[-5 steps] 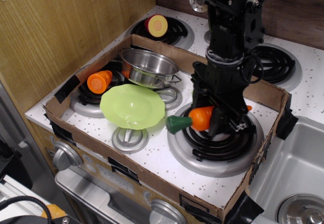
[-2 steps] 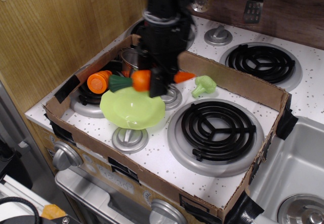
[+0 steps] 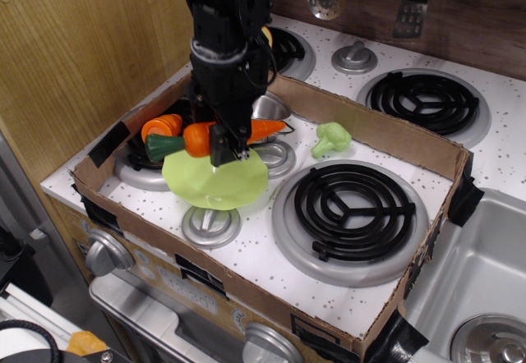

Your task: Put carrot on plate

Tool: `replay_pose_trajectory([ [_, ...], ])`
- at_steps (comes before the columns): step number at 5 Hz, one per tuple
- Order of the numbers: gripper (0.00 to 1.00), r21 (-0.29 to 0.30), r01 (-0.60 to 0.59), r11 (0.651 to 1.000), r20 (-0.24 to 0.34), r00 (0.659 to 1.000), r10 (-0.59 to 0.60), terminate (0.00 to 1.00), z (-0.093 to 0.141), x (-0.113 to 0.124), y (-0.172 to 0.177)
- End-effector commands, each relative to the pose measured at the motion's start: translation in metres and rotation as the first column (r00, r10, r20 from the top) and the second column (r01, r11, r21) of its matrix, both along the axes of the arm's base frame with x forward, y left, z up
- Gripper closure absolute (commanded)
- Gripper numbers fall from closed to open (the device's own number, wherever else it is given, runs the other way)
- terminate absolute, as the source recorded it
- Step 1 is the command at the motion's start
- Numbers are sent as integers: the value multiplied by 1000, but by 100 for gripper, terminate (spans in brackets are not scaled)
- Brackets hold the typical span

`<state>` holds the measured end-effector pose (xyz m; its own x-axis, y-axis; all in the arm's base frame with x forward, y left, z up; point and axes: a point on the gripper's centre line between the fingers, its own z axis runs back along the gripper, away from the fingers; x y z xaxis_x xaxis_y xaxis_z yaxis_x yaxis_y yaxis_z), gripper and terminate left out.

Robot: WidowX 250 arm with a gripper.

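My gripper (image 3: 222,141) is shut on the carrot (image 3: 197,139), a glossy orange toy with a dark green stub pointing left and its thin tip showing right of the fingers. It holds the carrot level, just over the far part of the pale lime-green plate (image 3: 215,182), which rests on a small burner at the box's front left. The black arm hides the plate's far rim. I cannot tell whether the carrot touches the plate.
A short orange cylinder (image 3: 161,126) lies left of the carrot. The steel pot (image 3: 269,108) is mostly hidden behind the arm. A green broccoli piece (image 3: 330,139) lies to the right. The cardboard box wall (image 3: 370,133) surrounds the area, with a large coil burner (image 3: 353,207) inside.
The arm carried the carrot from the large right burner leftward, past the pot, to over the plate, and lowered it a little. The broccoli, hidden before, now shows.
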<state>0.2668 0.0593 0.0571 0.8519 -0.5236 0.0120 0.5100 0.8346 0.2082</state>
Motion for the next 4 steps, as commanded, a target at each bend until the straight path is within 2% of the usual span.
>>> replay_pose_trajectory([
  [1, 100, -2, 2, 1000, 64, 998, -2, 0, 6, -2, 5],
  [4, 100, 19, 31, 999, 86, 996, -32, 0, -4, -2, 13],
])
